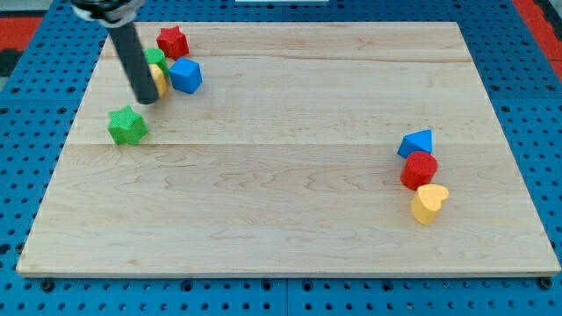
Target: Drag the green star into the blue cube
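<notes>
The green star [127, 125] lies on the wooden board [290, 175] near the view's left edge. The blue cube [185, 76] sits up and to the right of it, a short gap away. My tip [147, 99] is down on the board between them, just above and right of the green star and left of the blue cube. The rod hides part of a yellow block [160, 80] and a green block [155, 59] behind it.
A red star [173, 40] sits at the view's top left above the blue cube. At the view's right, a blue triangular block [416, 142], a red round block [420, 169] and a yellow heart [429, 203] stand in a column.
</notes>
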Controlling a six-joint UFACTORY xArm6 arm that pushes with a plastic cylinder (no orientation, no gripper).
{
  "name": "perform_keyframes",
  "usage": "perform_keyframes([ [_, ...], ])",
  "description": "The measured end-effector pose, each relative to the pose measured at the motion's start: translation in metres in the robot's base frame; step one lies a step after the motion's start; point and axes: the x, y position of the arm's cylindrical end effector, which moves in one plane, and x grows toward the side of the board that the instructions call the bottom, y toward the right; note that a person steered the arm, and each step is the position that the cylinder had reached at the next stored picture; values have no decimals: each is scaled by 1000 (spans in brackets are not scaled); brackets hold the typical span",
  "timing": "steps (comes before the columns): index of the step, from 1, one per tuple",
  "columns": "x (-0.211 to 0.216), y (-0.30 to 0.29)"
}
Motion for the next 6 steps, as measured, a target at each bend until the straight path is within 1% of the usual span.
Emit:
perform_keyframes([
  [1, -45, 7],
  [2, -45, 12],
  [3, 19, 14],
  [4, 76, 1],
  [5, 83, -61],
  [6, 21, -48],
])
